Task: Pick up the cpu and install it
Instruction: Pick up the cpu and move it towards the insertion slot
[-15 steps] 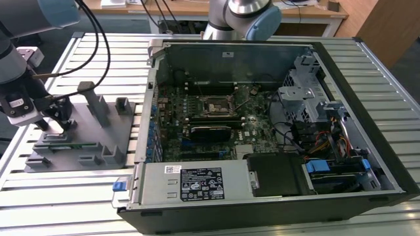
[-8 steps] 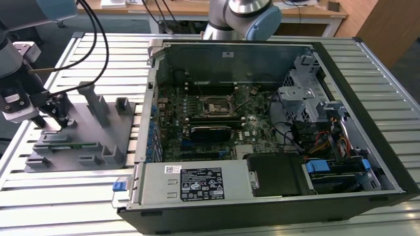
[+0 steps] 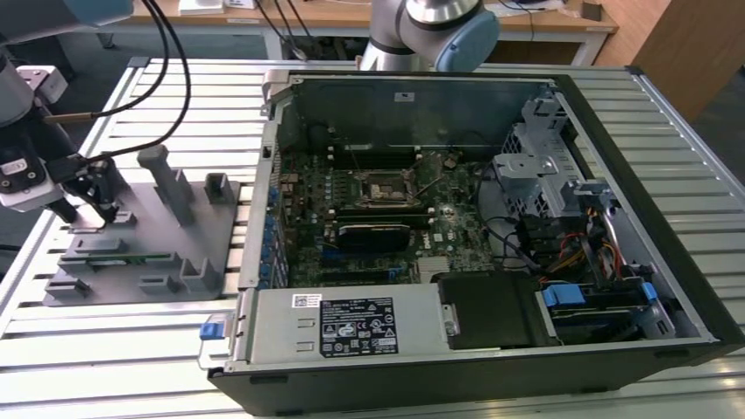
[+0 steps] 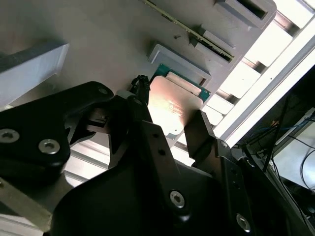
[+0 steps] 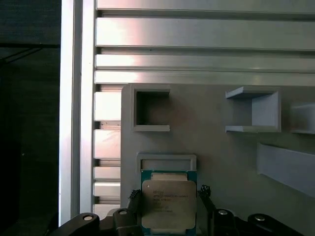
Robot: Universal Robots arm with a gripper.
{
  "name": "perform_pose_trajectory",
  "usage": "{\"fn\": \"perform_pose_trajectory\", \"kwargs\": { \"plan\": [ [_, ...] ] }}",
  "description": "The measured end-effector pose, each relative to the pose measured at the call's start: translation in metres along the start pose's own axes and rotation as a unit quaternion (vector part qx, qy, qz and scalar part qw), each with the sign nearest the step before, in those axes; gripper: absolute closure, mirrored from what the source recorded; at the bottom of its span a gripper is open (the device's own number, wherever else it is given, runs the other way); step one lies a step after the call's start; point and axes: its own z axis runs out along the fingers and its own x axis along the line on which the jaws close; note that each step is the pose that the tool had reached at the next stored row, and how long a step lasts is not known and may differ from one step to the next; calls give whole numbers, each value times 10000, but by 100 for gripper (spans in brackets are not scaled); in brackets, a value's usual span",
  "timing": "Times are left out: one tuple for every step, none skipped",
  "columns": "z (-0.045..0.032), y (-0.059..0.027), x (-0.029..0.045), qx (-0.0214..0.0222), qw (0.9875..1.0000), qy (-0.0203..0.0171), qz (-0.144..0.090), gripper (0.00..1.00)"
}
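Gripper (image 5: 169, 194): its two black fingers (image 5: 134, 196) sit closest to the lens in both wrist views. They stand apart, one on either side of the cpu (image 5: 169, 204), and are clamped on it. In the first wrist view each fingertip sits against the chip's edge. The cpu is held flat with its silver top up, its green rim showing around the metal. It is just above a low grey bracket (image 5: 166, 161) on a grey holder plate (image 5: 211, 147). The second wrist view shows the same arrangement, with the gripper (image 4: 170, 115) straddling the cpu (image 4: 172, 105) and the chip held just above the holder plate (image 4: 98, 39). A thin memory strip (image 4: 197, 29) lies in a slot further along the plate. In the exterior view the gripper (image 3: 85, 212) is low over the holder plate (image 3: 140, 262) at the exterior view's left. The plate carries several upright grey posts (image 3: 169, 183) and rests on a table of aluminium slats (image 3: 117, 349). An open computer case (image 3: 420, 105) lies on the same table toward the exterior view's right, just beside the plate. Its circuit board (image 3: 349, 253) is exposed, and a square socket (image 3: 385, 189) sits near the middle of the board, well apart from the gripper. Black cables (image 3: 163, 70) hang down toward the gripper. The arm's base (image 3: 431, 26) stands behind the case.
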Motion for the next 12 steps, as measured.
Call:
{"fn": "perform_pose_trajectory", "kwargs": {
  "plan": [
    [-11,0,0,0,10000,0,0,47],
    [-18,0,0,0,10000,-1,0,47],
    [-23,1,-1,0,10000,-1,0,47],
    [-30,1,0,0,10000,-1,0,47],
    [-38,1,0,0,10000,-1,0,47],
    [-46,2,0,0,10000,0,0,47],
    [-54,2,-1,0,10000,-1,0,47],
    [-61,2,0,0,10000,-1,0,47],
    [-70,2,-1,0,10000,-1,0,47],
    [-79,2,-1,0,10000,-1,0,47],
    [-89,2,-1,0,10000,0,0,47],
    [-98,2,-1,0,10000,-1,0,47]
  ]
}}
